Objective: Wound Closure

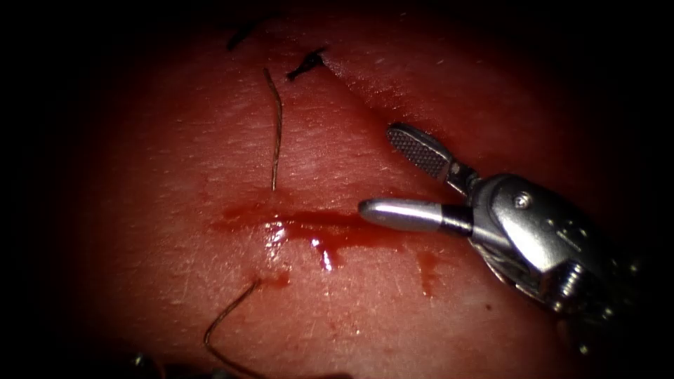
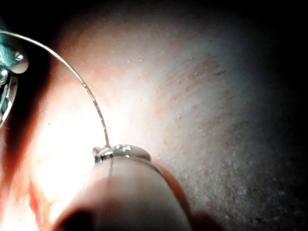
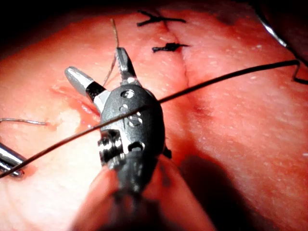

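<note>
Wet red pork tissue (image 1: 175, 210): thin brown thread (image 1: 275, 126) pokes out left of the dark cut (image 1: 372, 95). Right pincer (image 1: 379, 168) spread, empty; left pincer (image 2: 120, 153) pinches thread. Looks limp and slippery, so I'd grab near its exit. Needle? Can't tell.

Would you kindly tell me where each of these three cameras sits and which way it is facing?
Endoscope view: above and in front of the tissue, looking down on the cut; the right tool enters from the right, jaws open, holding nothing.
Left wrist view: near the left arm's wrist, looking along its shaft at the left tool, with thread running from it.
Right wrist view: near the right arm's wrist, looking along its shaft at the open right tool.
Shared: endoscope and right wrist views both show the right tool, the cut and a knotted stitch.
</note>
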